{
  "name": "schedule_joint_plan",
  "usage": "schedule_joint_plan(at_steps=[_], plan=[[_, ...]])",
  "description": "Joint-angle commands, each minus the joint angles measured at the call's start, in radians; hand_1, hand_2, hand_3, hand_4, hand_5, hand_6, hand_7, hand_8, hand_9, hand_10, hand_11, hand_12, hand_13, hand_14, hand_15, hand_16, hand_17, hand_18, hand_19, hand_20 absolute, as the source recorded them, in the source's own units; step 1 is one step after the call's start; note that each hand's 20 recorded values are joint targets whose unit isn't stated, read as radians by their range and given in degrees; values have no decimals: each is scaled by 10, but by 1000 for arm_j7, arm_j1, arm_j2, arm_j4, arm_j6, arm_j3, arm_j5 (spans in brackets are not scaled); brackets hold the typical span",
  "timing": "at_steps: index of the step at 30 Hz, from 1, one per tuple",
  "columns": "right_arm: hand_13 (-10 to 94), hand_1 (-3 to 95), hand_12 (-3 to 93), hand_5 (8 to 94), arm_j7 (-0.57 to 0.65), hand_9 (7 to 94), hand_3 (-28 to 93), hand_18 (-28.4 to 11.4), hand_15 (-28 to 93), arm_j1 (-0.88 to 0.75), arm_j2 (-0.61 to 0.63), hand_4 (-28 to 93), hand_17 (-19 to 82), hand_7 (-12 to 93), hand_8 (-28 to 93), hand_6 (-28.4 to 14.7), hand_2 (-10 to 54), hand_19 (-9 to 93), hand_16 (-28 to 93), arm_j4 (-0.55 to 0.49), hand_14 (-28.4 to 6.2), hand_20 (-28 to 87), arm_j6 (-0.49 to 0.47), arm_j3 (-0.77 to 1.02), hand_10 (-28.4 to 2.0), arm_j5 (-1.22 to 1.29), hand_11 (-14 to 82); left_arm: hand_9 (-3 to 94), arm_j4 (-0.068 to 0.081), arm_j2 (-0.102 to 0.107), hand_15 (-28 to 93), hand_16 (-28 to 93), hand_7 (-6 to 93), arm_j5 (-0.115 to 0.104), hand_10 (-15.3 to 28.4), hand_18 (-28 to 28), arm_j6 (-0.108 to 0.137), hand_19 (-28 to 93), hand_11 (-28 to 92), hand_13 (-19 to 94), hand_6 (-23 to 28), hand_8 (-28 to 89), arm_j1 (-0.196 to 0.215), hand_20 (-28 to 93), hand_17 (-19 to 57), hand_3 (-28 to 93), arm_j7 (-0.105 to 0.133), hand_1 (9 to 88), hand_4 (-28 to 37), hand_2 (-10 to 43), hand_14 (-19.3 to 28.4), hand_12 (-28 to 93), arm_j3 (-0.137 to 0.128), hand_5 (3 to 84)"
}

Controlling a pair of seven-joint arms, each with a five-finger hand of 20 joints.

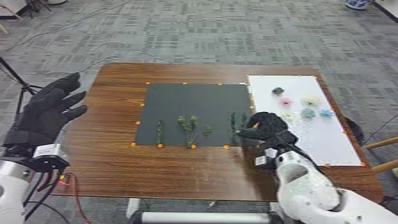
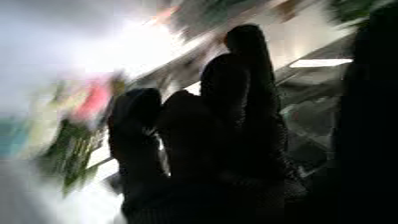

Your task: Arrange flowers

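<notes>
In the head view, green stems (image 1: pixel 160 133) lie upright in that picture on the black mat (image 1: pixel 191 100), with a branched one (image 1: pixel 187 125) among them. Flower heads, among them a pink one (image 1: pixel 285 102), a dark blue one (image 1: pixel 278 91) and a cream one (image 1: pixel 310 101), lie on the white sheet (image 1: pixel 333 142). My right hand (image 1: pixel 268 128) is at the border of mat and sheet, just right of two stems. Its fingers in the right wrist view (image 2: pixel 191 135) are relaxed; a blurred pink flower (image 2: pixel 93 100) lies beyond. My left hand (image 1: pixel 51 110) is open, left of the table.
Small orange markers (image 1: pixel 160 145) line the mat and sheet edges. The brown wooden table (image 1: pixel 169 172) extends in front of the mat. A black tripod (image 1: pixel 19 90) stands at the left, and a wooden chair (image 1: pixel 384 143) is by the right edge.
</notes>
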Motion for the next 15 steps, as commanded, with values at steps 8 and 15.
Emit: schedule_joint_plan(at_steps=[8, 15], plan=[[760, 497, 496, 684, 117, 721, 61, -223, 810, 166, -89, -135, 396, 429, -120, -22, -95, 899, 396, 47, -60, 470, -276, -98, -120, -109, 595, 139, -1, -3, 363, -15, 206, -6, 84, 200, 0, 389, 114, 47, 14, -88, 10, 106, -144, 701, -4, 255, -252, -45, 120, 227, -2, 213], [762, 320, 502, 693, 100, 725, 576, -223, 812, 259, -87, -282, 397, 426, -116, -20, -95, 904, 403, 90, -62, 466, -407, -184, -117, -97, 594, 140, 2, 1, 367, -16, 208, -7, 85, 201, -5, 389, 117, 46, 15, -89, 5, 106, -144, 703, -4, 254, -254, -46, 120, 227, 2, 213]])
